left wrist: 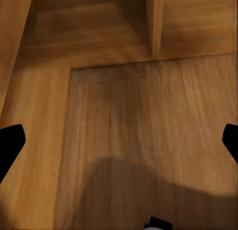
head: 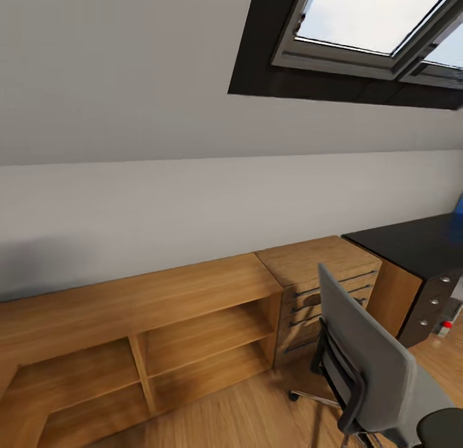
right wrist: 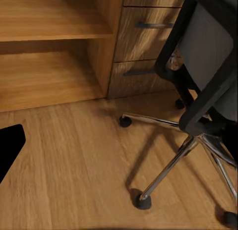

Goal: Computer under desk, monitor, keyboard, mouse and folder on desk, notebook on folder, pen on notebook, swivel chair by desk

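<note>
Head view: I face a white wall under a sloped ceiling with a skylight (head: pixel 373 17) at upper right. Along the wall stands a low wooden open shelf unit (head: pixel 148 332), its compartments bare. Just beside it is a wooden drawer cabinet (head: pixel 321 287) with dark handles, then the black-topped desk (head: pixel 411 242) at the right edge. Something blue shows above the desk at the picture's edge; too cropped to identify. The swivel chair (head: pixel 370 364), grey back with black frame, stands on the wood floor (head: pixel 244 416) in front of the drawer cabinet, near the desk.

Right wrist view: chair's chrome star base and black castors on the floor, drawer fronts behind. One dark finger (right wrist: pixel 10 145) of my right claw shows at the edge; I cannot tell its state.

Left wrist view: my left claw (left wrist: pixel 119 141) hangs over bare floor near the shelf's foot, fingers spread wide to either edge, nothing between them.
</note>
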You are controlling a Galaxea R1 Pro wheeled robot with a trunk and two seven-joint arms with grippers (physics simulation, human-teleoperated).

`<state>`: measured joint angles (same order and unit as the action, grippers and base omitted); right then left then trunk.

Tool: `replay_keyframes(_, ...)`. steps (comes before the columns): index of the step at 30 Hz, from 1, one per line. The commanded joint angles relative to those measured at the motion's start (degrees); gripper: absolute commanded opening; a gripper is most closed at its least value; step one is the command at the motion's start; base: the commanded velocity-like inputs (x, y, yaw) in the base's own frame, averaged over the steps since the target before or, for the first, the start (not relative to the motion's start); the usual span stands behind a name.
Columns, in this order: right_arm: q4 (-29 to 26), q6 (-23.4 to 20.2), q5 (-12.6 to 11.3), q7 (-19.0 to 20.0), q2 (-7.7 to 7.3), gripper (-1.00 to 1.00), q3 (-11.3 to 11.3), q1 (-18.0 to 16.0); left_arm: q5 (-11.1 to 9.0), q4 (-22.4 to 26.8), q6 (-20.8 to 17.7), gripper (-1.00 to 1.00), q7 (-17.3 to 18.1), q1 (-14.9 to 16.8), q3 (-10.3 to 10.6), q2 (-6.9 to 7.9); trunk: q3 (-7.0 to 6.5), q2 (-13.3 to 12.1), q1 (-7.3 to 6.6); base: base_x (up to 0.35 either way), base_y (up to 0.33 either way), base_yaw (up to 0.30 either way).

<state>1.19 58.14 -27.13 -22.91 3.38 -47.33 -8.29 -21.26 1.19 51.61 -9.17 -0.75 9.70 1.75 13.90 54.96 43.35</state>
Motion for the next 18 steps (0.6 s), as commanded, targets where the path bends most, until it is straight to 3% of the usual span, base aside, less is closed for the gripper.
replay_keyframes(1,0.1,0.1,-0.2,-0.3,0.05,1.00,-0.5,-0.1,0.0,0.1,0.0,1.00,-0.6,0.0,0.5,0.01,0.04,0.0,0.01,0.000,0.000,-0.291)
replay_keyframes(18,0.1,0.2,-0.2,-0.3,0.05,1.00,-0.6,-0.1,0.0,0.1,0.1,1.00,-0.5,0.0,0.5,0.01,-0.36,0.0,0.01,0.000,0.000,-0.291)
